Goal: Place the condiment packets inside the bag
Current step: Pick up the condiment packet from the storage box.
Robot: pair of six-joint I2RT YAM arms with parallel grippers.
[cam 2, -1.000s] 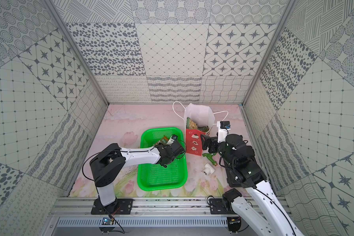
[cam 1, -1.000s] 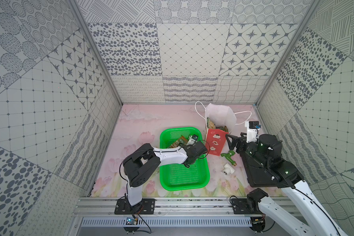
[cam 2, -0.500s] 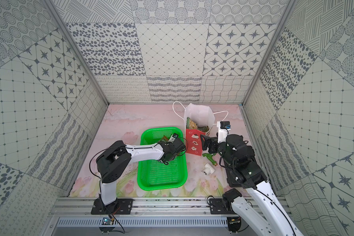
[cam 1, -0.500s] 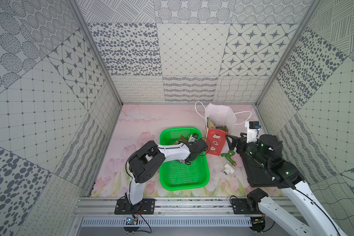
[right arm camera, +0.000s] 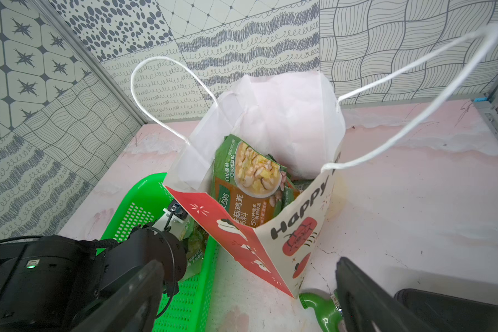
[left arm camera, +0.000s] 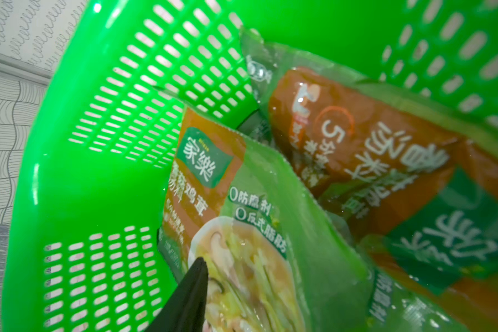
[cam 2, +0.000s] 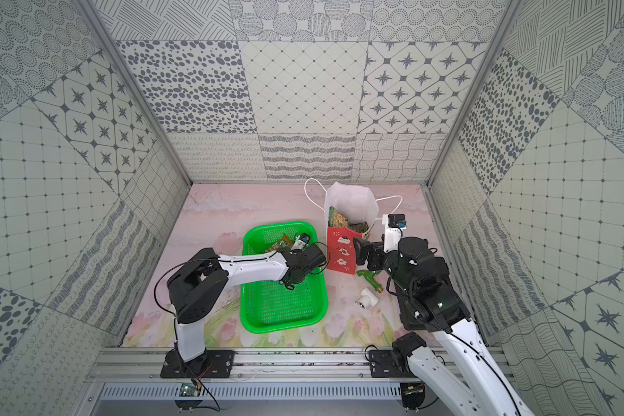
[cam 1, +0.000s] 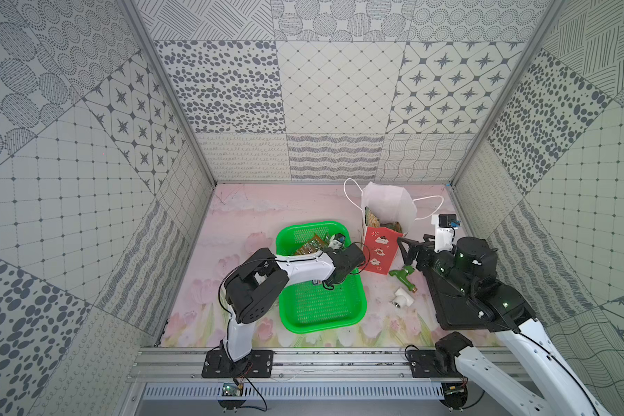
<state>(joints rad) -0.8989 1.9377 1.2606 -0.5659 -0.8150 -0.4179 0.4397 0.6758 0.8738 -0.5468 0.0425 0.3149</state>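
Observation:
Orange-and-green condiment packets [cam 1: 310,246] [cam 2: 280,245] lie piled at the far end of the green mesh basket [cam 1: 321,324]. My left gripper [cam 1: 326,248] reaches into that pile. In the left wrist view one black finger [left arm camera: 193,287] lies against the food picture of the nearest packet [left arm camera: 242,230], which hides the other finger. The red-fronted paper bag [cam 1: 379,252] [right arm camera: 242,238] stands upright just right of the basket. More packets [right arm camera: 250,178] stand inside it. My right gripper [right arm camera: 249,263] [cam 1: 407,248] is open and empty, close to the bag's near right corner.
A green water tap [cam 1: 404,277] [right arm camera: 319,310] lies at the bag's foot by my right finger. A small white piece [cam 1: 400,299] sits nearer the front. A flat black slab [cam 1: 444,309] lies under the right arm. The end of a packet sticks out from under the left arm in the basket.
My left gripper has hardly moved, and its jaws have narrowed. The right arm and the bag have not moved.

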